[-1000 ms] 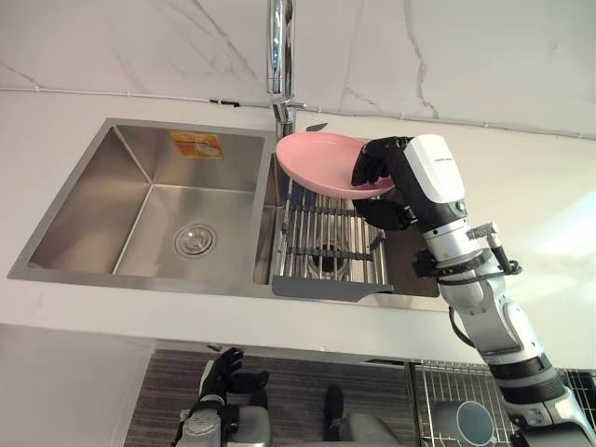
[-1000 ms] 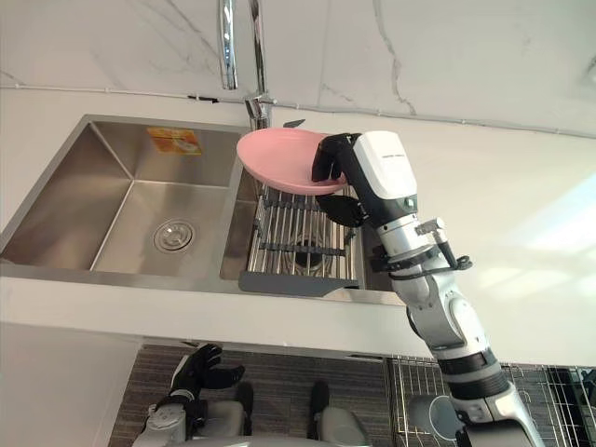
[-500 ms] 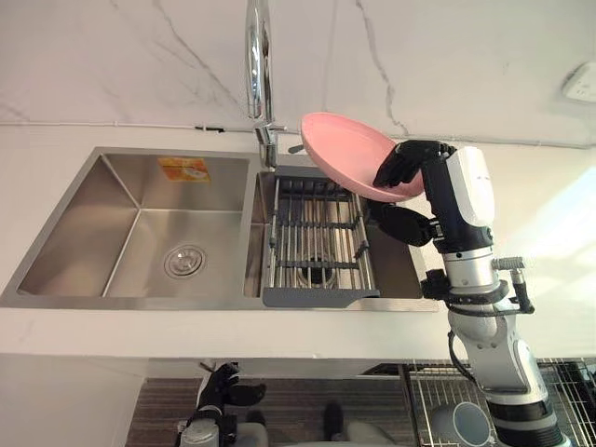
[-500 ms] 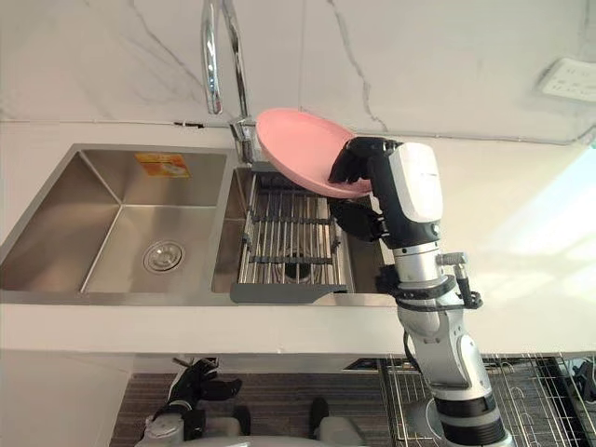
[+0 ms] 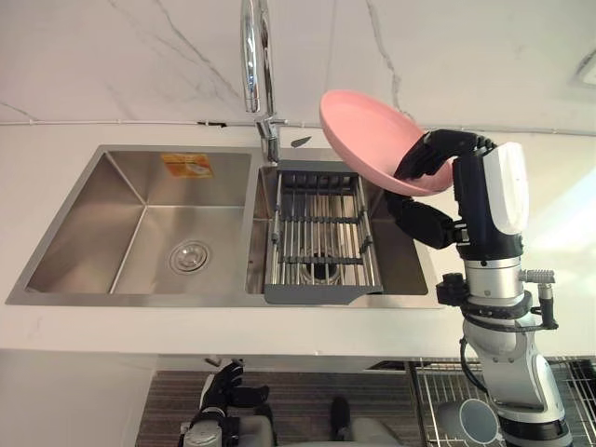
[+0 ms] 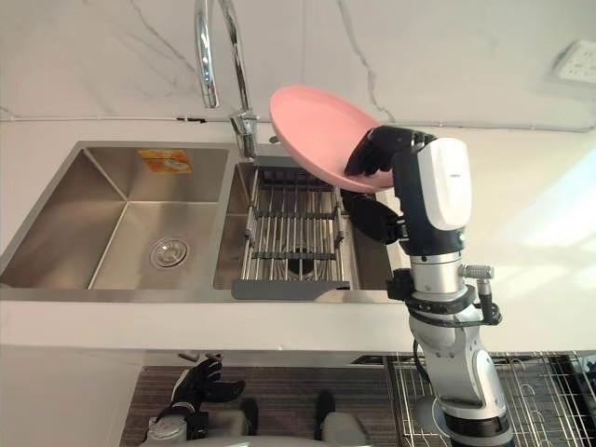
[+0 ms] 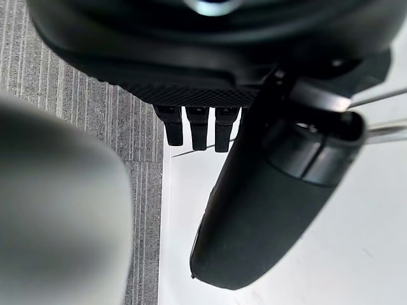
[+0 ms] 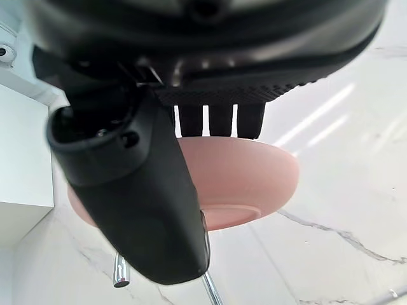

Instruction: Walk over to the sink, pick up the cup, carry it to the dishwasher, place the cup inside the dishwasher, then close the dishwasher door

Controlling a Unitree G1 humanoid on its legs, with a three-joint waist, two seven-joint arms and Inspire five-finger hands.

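Pink plate (image 5: 368,140), one, tilted above the sink (image 5: 93,205) and its right basin, pinched by right robot hand (image 5: 436,156), one rack (image 5: 321,233) beneath, one grey cup (image 5: 477,421) below the sink, left robot hand (image 5: 223,384) spread.

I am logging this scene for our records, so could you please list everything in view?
Plate: one, pink, held tilted over the sink's right end.
Sink: one, steel, two basins, in the white counter.
Faucet: one, chrome, behind the basins.
Drainer rack: one, grey, in the right basin.
Sticker: one, orange, left basin's back wall.
Wire rack: one, metal, lower right.
Cup: one, grey, in the wire rack.
Right hand: dark, curled on the plate.
Left hand: dark, low, open.
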